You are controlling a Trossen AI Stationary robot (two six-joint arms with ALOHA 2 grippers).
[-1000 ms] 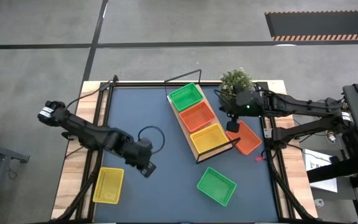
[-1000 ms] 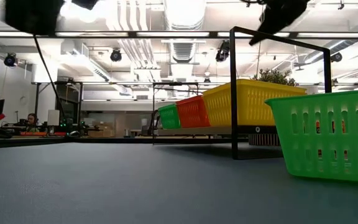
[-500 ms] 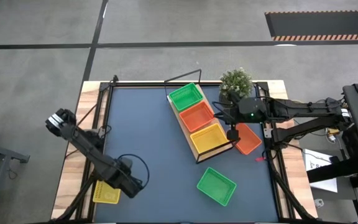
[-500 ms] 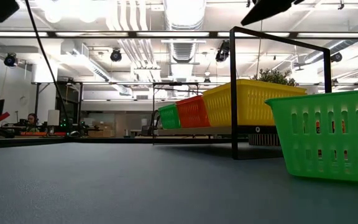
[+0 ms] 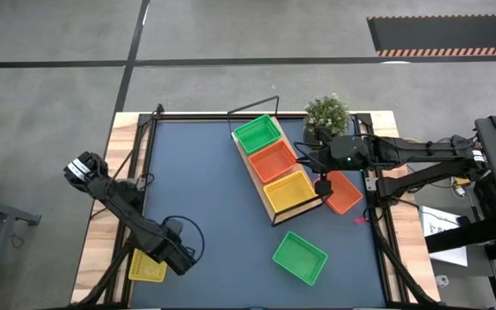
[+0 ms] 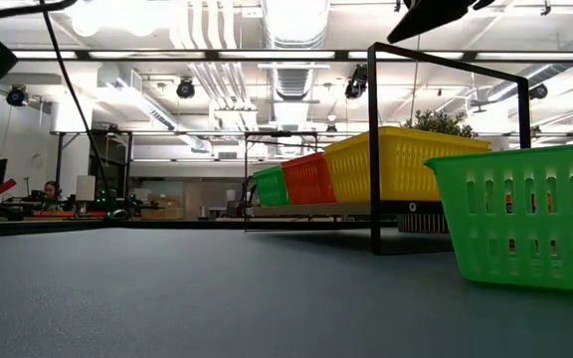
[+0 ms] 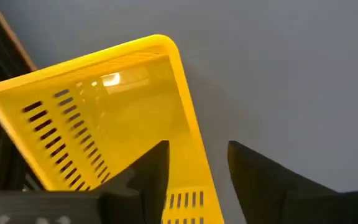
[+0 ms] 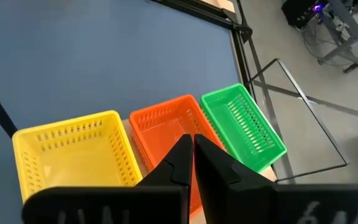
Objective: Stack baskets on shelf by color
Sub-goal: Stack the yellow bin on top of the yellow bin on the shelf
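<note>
— Three baskets already sit in a row on the shelf: green basket at the far end, orange basket in the middle, yellow basket at the near end. What changed in the last second?

— Mostly the left arm. A second ago its gripper hung over the open surface, inboard of the loose yellow basket. It has since swung toward the near left corner, and the left gripper now hangs right over that basket's rim. Its fingers, closed a moment ago, have just parted, and the wrist view shows them straddling one side wall with a clear gap.

— So is it holding anything?

— No. The fingers are spread and the basket lies flat on the surface. I'd judge this the approach to a pick, with the closing still to come.

— And the right arm?

— It shifted too, from the far right corner beside the potted plant toward the near end of the shelf. The right gripper is pinched closed and empty, hovering over the shelf row, with the loose orange basket just beside it at the right edge.

— What is left to do?

— Three loose baskets, by my reading: that yellow one, the orange one on the right, and the loose green basket near the front edge. Each belongs on its matching colour. The yellow one lies well apart from the shelf, so it faces a long carry across the surface.
</note>
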